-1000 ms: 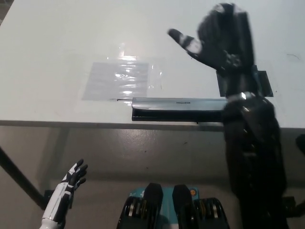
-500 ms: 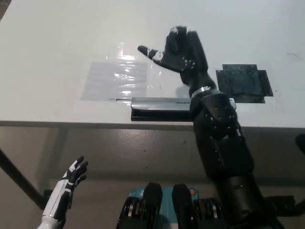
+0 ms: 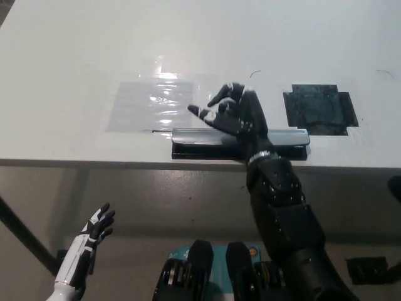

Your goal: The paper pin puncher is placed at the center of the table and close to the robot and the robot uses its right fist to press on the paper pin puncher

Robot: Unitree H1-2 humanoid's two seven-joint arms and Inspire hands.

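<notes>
The paper pin puncher (image 3: pixel 200 142), a long grey bar on a black base, lies along the near edge of the white table (image 3: pixel 75 63), about at its centre. My black right hand (image 3: pixel 233 116) is over the puncher's middle, with its fingers curled inward and its thumb sticking out to the left. I cannot tell if it touches the bar. It holds nothing. My white left hand (image 3: pixel 94 233) hangs below the table edge at the lower left, with its fingers spread.
A clear plastic sheet (image 3: pixel 153 103) lies flat on the table just left of and behind the puncher. A dark square patch (image 3: pixel 319 108) marks the table surface to the right of the hand.
My right hand has come down and toward me from high over the table's right side to just over the puncher's middle, and its fingers have curled in. The left hand has stayed still.
</notes>
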